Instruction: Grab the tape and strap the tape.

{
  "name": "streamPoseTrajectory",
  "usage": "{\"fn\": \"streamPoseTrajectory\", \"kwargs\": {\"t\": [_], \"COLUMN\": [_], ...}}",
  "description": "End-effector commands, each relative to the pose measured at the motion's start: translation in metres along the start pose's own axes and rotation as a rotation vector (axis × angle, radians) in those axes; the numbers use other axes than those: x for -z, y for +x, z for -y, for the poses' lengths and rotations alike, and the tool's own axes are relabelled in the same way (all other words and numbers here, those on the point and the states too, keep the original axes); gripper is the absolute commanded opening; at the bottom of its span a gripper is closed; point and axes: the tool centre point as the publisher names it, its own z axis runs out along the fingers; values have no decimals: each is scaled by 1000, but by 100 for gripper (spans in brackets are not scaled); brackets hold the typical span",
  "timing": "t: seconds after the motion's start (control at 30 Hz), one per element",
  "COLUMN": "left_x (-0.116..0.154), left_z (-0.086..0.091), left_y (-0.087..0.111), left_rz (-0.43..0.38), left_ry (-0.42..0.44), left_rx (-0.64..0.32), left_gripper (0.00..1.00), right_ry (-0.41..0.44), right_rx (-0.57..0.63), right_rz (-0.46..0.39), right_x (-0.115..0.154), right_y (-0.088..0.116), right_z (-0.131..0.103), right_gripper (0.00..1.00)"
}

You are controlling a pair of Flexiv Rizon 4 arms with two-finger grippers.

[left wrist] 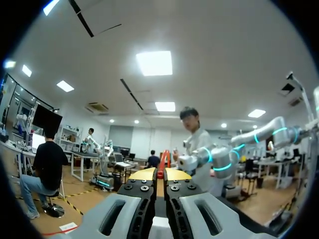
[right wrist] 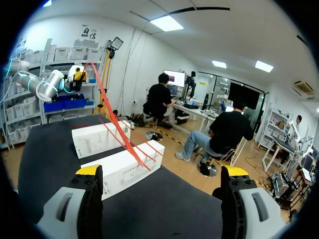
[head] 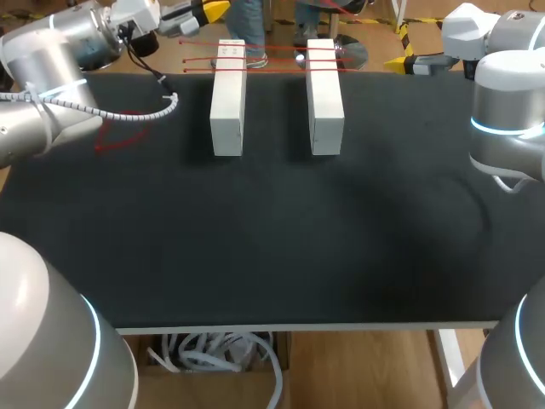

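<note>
Two white blocks stand side by side at the table's far middle, and thin red tape runs across their far ends in several strands. My left gripper is raised past the far left edge, shut on the red tape, which shows between its yellow tips. In the right wrist view the tape climbs from the blocks up to that gripper. My right gripper hangs at the far right, open and holding nothing.
A loose red strand lies on the black table at the far left, under my left arm's white coiled cable. The table's front edge runs across near me.
</note>
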Motion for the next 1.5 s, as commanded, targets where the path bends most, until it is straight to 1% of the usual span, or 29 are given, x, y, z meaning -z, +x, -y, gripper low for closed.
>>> {"fn": "streamPoseTrajectory", "kwargs": {"t": [0.03, 0.2, 0.4, 1.27, 1.37, 1.4, 1.47, 1.5], "left_x": [-3, -5, -6, -6, -6, -6, -6, -6], "left_z": [0, 4, 6, 6, 6, 6, 6, 6], "left_y": [-1, 2, 4, 4, 4, 4, 4, 4], "left_rz": [0, 2, -2, 4, 4, 4, 4, 4], "left_ry": [12, 34, 41, 40, 40, 40, 40, 40], "left_rx": [-1, 0, 0, 7, 7, 7, 7, 7], "left_gripper": [0, 0, 0, 0, 0, 0, 0, 0], "right_ry": [-1, -1, -1, -1, 8, 6, 16, 11], "right_rx": [0, 0, 0, 0, 27, 19, 24, 29], "right_rz": [-1, -1, -1, -1, 86, 110, 182, 200], "right_x": [0, 0, 0, 0, 3, 4, 7, 9], "right_y": [0, 0, 0, 0, -1, -2, -5, -6], "right_z": [0, 0, 0, 0, 0, 1, 1, 2], "right_gripper": [100, 100, 100, 100, 100, 100, 100, 100]}}
